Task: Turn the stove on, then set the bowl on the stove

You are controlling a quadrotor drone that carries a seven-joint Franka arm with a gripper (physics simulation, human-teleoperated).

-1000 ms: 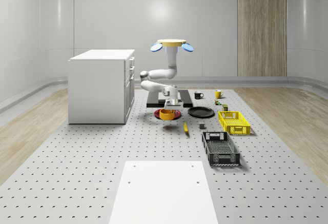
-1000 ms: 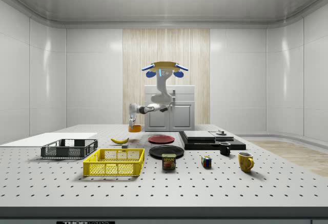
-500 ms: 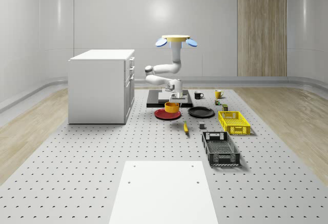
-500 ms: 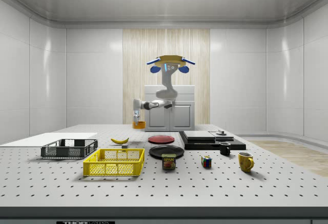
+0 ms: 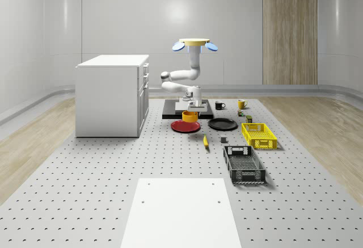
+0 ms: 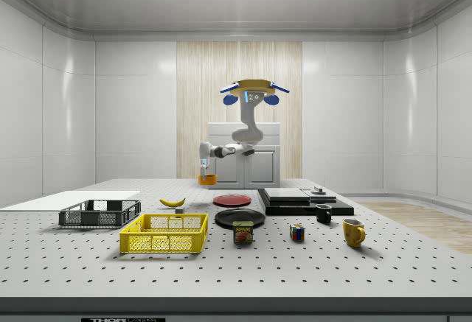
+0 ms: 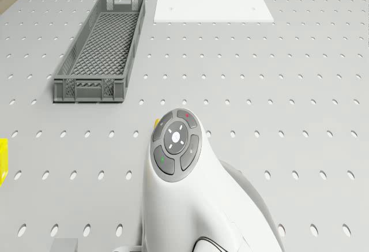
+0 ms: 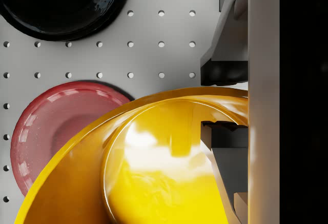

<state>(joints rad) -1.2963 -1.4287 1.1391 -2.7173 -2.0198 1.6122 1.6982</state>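
Hand (image 5: 191, 112) clamped on yellow bowl's (image 5: 190, 116) rim above red plate (image 5: 185, 126); best kept level and carried onward over stove (image 5: 188, 109) just beyond.

The drone (image 5: 194, 45) hovers in mid-air, its yellow body level and blue rotors spread to either side. Beneath it the white arm (image 5: 184, 78) drops straight down, folds at the elbow toward the whole-scene view's left, then doubles back and turns its wrist downward. The gripper (image 5: 191, 110) hangs well below the drone body, pointing at the floor, its fingers (image 8: 221, 73) clamped across the rim of the bowl (image 8: 154, 172), one inside and one outside the wall.
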